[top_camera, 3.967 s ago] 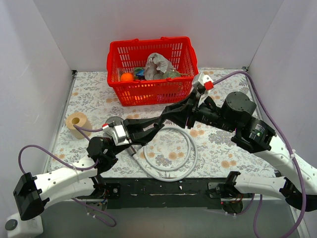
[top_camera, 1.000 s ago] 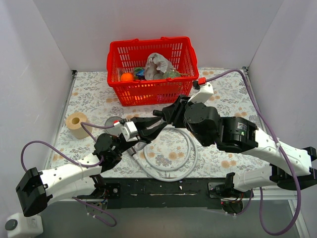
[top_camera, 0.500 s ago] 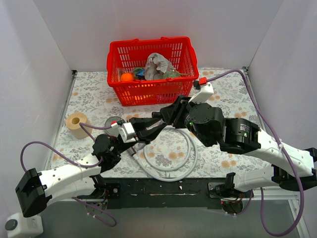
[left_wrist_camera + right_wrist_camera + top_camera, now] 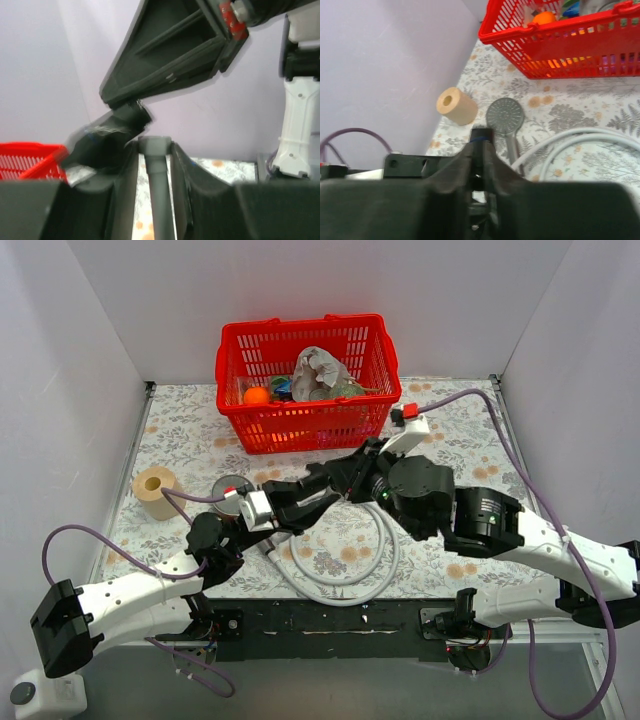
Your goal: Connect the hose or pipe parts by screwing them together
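The shower head's grey disc [image 4: 231,485] lies face up on the flowered table, also visible in the right wrist view [image 4: 505,114]. My left gripper [image 4: 287,503] is shut on a separate grey tube, whose end sticks out past the fingertips. My right gripper [image 4: 331,467] meets it tip to tip, with its jaws shut on a small dark end piece with a blue ring [image 4: 482,134], just beside the tube's end. The light-grey hose [image 4: 386,550] lies coiled below both grippers. One strand [image 4: 570,145] runs toward the right jaws, and its end there is hidden.
A red basket [image 4: 300,430] full of odds and ends stands at the back, close behind the right arm. A tan roll [image 4: 155,487] sits at the left near the wall. White walls close in three sides. Purple cables loop off both arms.
The right gripper has shifted left and down against the left gripper's tips, and its jaws have shut. The left gripper keeps its hold on the tube and has barely moved.
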`<action>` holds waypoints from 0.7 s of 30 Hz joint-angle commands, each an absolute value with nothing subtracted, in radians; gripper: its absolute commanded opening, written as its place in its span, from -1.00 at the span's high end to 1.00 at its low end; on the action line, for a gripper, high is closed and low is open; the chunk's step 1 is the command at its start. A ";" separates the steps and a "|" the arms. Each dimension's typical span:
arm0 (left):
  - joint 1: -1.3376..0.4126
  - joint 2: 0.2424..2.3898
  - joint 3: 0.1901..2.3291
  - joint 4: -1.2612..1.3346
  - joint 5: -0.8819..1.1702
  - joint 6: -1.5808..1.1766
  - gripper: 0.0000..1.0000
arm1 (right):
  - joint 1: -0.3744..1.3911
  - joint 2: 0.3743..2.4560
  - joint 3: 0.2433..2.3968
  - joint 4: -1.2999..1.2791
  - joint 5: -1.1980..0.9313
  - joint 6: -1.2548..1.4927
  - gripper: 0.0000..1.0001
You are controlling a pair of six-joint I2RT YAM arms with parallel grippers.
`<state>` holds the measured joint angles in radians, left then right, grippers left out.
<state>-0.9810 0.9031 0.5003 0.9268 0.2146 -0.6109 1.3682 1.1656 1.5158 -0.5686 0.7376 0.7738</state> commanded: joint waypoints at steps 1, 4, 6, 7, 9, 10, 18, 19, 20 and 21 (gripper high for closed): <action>-0.979 0.854 0.546 1.051 0.196 -0.606 1.00 | 1.373 1.108 1.457 -0.511 0.752 0.759 0.94; -0.979 0.854 0.548 1.049 0.198 -0.607 1.00 | 1.371 1.094 1.466 -0.535 0.793 0.764 0.97; -0.979 0.854 0.545 1.048 0.199 -0.609 1.00 | 1.371 1.080 1.474 -0.567 0.830 0.764 0.97; -0.979 0.854 0.545 1.049 0.201 -0.609 1.00 | 1.371 1.074 1.471 -0.578 0.872 0.761 0.97; -0.979 0.854 0.545 1.048 0.204 -0.611 1.00 | 1.364 1.054 1.465 -0.606 0.905 0.758 0.97; -0.979 0.854 0.546 1.046 0.204 -0.611 1.00 | 1.361 1.046 1.453 -0.618 0.938 0.735 0.97; -0.973 0.836 0.555 1.002 0.206 -0.612 1.00 | 1.070 1.029 1.246 -0.678 0.763 0.716 0.97; -0.973 0.830 0.561 0.991 0.169 -0.611 1.00 | 0.998 1.037 1.202 -0.654 0.565 0.710 0.97; -0.971 0.824 0.563 0.976 0.149 -0.607 1.00 | 0.891 1.058 1.105 -0.585 0.475 0.698 0.97; -0.971 0.804 0.561 0.948 0.129 -0.595 1.00 | 0.867 1.068 1.068 -0.553 0.381 0.698 0.87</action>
